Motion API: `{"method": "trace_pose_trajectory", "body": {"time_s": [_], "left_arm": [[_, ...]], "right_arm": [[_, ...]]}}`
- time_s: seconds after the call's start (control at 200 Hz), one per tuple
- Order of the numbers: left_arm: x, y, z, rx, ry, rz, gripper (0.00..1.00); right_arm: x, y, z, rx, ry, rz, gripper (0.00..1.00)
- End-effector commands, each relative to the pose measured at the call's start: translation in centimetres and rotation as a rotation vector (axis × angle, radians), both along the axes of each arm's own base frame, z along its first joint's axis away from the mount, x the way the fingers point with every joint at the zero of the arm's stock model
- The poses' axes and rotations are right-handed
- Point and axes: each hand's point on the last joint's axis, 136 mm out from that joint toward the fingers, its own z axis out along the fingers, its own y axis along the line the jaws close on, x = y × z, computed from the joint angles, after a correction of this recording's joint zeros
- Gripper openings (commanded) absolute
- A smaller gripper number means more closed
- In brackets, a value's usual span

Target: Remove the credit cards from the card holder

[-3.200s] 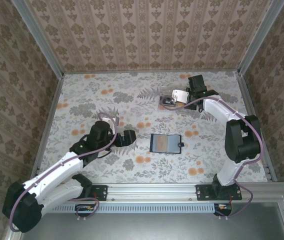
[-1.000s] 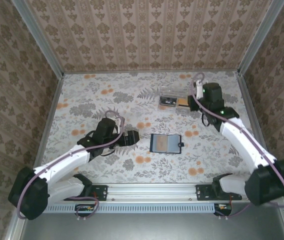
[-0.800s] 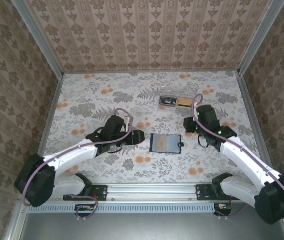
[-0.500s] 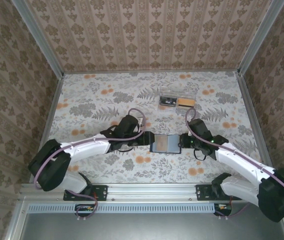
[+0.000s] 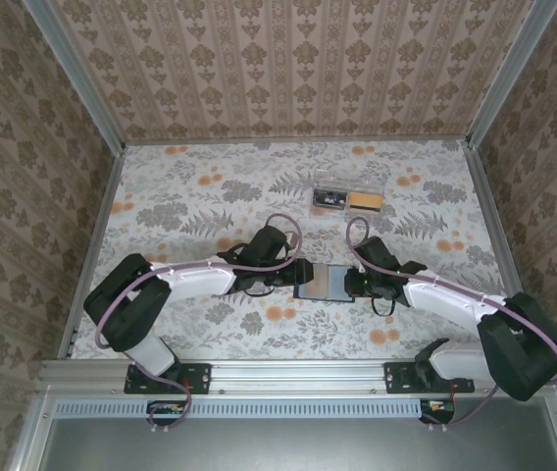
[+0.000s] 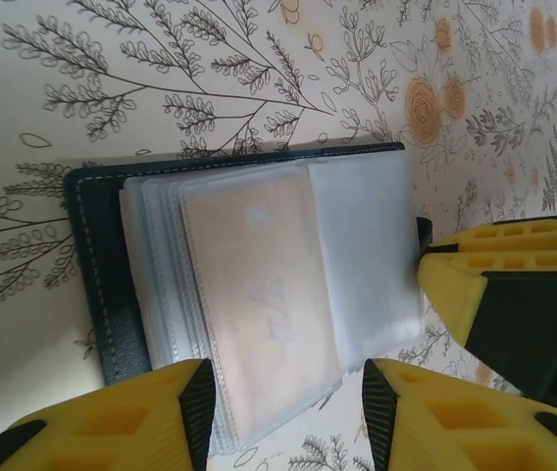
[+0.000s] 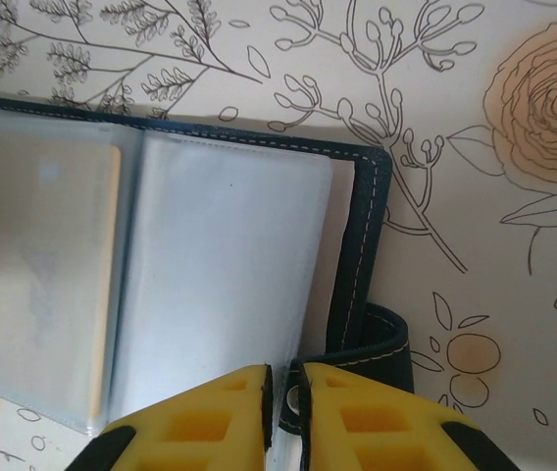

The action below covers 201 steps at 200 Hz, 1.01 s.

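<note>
Now, card holder point(image 6: 259, 294), left end effector point(image 6: 286, 392) astride

The table point(image 5: 210, 177) has a pale cloth with grey leaves and orange flowers. Three walls stand around it: a back wall point(image 5: 298, 69), a left wall point(image 5: 14, 196) and a right wall point(image 5: 553, 147). All have brown wallpaper with stripes and little flower shapes. Metal posts point(image 5: 73, 71) run up the corners. A metal rail point(image 5: 298, 373) lines the near edge.

Both arms reach inward; left claw point(image 6: 286, 412) parted, right claw point(image 7: 283, 394) closed.
</note>
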Motion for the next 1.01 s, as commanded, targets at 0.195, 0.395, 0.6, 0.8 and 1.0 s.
{"method": "trace_pose_trajectory", "body": {"time_s": [0.195, 0.395, 0.6, 0.8, 1.0], "left_arm": [[-0.2, -1.6, -0.5, -0.013, 0.044, -0.020, 0.45], [-0.5, -1.7, -1.6, 0.013, 0.068, -0.024, 0.45], [-0.5, -1.2, -2.2, 0.052, 0.072, -0.004, 0.46], [-0.5, -1.2, -2.4, 0.066, 0.073, -0.006, 0.46], [-0.9, -2.4, -2.1, 0.013, 0.080, -0.042, 0.47]], "right_arm": [[-0.2, 0.3, -0.5, -0.010, 0.022, -0.013, 0.19], [-0.2, 0.3, -0.3, -0.011, 0.020, -0.010, 0.19], [-0.3, 0.3, -0.3, -0.015, 0.019, -0.010, 0.19], [-0.3, 0.3, -0.4, -0.015, 0.021, -0.011, 0.19], [-0.3, 0.3, -0.5, -0.015, 0.027, -0.008, 0.19]]}}
